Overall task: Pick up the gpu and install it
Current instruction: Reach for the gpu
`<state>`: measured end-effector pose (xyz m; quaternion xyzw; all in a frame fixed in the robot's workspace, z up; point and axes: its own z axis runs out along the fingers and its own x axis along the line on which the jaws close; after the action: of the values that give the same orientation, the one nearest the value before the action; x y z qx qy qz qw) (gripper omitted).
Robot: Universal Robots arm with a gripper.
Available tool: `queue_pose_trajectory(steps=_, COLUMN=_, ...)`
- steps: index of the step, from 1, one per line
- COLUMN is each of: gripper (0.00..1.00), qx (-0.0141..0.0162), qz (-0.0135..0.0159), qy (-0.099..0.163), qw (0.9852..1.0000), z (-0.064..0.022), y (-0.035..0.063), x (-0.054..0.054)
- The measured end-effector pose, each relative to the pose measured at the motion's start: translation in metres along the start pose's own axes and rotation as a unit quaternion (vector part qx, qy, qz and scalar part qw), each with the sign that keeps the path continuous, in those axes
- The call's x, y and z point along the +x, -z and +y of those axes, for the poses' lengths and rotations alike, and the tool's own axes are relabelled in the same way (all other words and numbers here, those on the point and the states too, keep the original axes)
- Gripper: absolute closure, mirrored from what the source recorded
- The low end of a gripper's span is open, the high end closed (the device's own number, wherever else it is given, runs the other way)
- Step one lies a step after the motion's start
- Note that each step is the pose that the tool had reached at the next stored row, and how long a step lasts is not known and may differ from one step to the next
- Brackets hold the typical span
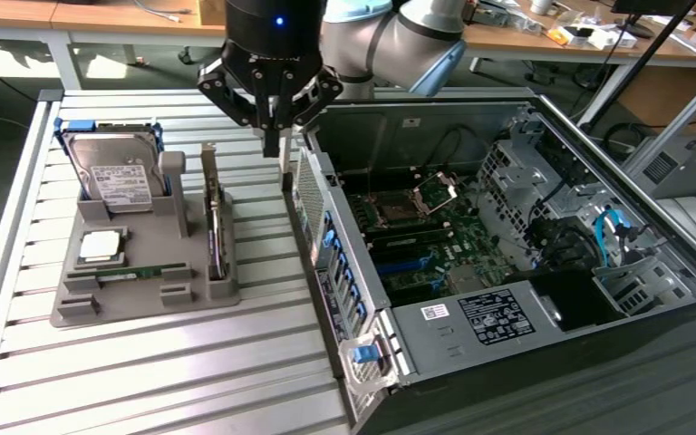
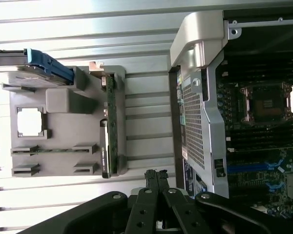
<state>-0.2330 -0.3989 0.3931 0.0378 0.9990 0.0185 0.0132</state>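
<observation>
The gpu [image 1: 215,222] stands on edge in a slot along one side of the grey holder tray [image 1: 137,308], its silver bracket pointing away from the table's front. In the wrist view the gpu [image 2: 110,127] runs as a thin dark and brownish strip along the grey holder tray [image 2: 63,109]. My gripper [image 1: 273,149] hangs above the gap between the tray and the open computer case [image 1: 323,245], level with the card's length. Its fingers [image 2: 156,176] are shut together with nothing between them.
In the tray a silver hard drive [image 1: 112,172] stands upright, with a CPU [image 1: 101,245] lying flat and a green RAM stick [image 1: 142,270] standing on its edge. The case's motherboard [image 1: 433,245] lies exposed on the exterior view's right. The slatted table [image 1: 155,381] extends toward the front.
</observation>
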Motion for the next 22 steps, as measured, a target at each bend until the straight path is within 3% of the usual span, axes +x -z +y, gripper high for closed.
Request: queue_pose_trajectory(steps=22, gripper=0.89, qx=0.0002, qz=0.0, qy=0.0, qw=1.0, z=-0.0008, y=0.0003, x=0.011)
